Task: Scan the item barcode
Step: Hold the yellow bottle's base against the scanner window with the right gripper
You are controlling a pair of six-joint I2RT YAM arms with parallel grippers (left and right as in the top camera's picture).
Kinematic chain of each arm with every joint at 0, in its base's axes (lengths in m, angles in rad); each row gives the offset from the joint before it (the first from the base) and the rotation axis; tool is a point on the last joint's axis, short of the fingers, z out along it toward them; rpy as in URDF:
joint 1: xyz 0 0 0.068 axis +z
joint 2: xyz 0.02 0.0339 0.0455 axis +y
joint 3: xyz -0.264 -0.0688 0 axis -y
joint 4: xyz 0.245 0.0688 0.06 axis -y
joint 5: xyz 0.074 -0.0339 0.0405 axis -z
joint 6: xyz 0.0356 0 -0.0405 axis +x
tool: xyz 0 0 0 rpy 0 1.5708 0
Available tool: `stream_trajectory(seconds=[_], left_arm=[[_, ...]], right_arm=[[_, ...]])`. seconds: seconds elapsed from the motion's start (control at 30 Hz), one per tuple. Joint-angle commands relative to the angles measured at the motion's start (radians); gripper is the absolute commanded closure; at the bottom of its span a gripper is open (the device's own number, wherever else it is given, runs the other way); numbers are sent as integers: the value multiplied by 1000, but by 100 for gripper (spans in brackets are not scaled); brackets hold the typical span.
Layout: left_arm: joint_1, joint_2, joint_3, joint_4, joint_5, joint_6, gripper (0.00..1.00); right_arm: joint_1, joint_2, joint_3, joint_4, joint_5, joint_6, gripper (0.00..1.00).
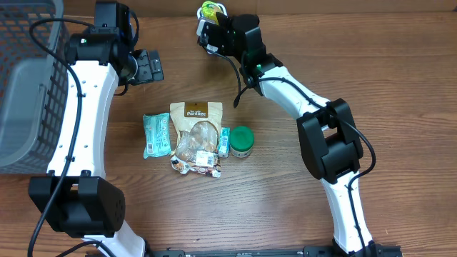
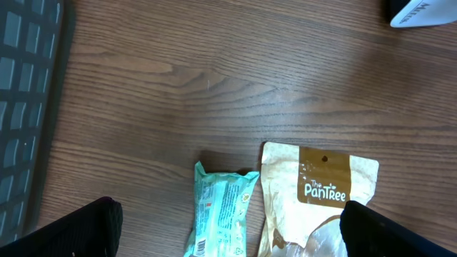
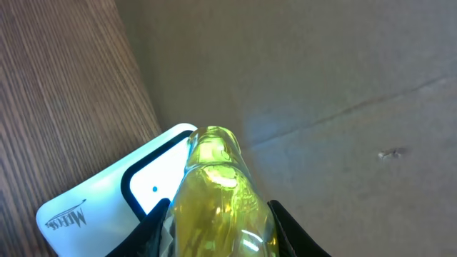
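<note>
My right gripper (image 3: pixel 218 214) is shut on a translucent yellow item (image 3: pixel 214 185), seen small at the table's far edge in the overhead view (image 1: pixel 208 10). The item's tip is held just in front of a white barcode scanner (image 3: pixel 107 203) with a dark-rimmed window. No barcode shows on the item. My left gripper (image 2: pixel 228 214) hangs open with nothing in it, above a teal packet (image 2: pixel 220 207) and a beige PanTree pouch (image 2: pixel 321 189); overhead it sits at the upper left (image 1: pixel 148 66).
A grey mesh basket (image 1: pixel 25 86) stands at the left edge. Mid-table lie the teal packet (image 1: pixel 156 134), the pouch (image 1: pixel 196 127), a green-lidded jar (image 1: pixel 241 141) and a small wrapped snack (image 1: pixel 196 165). A cardboard wall (image 3: pixel 321 86) rises behind the scanner.
</note>
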Motion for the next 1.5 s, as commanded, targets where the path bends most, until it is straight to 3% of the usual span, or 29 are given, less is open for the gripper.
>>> stream_trajectory(seconds=[0.0,0.67,1.27,1.47], left_arm=[[-6,-8,12,0,2,-3,0],[-6,-8,12,0,2,-3,0],[-6,-8,12,0,2,-3,1],[-6,-8,12,0,2,-3,0]], right_arm=[[-6,18,2,-68,1,49,96],[-6,18,2,-247,-53,68,96],[-13,19,2,-40,-68,69,96],[-31,38,2,42,-83,135,96]])
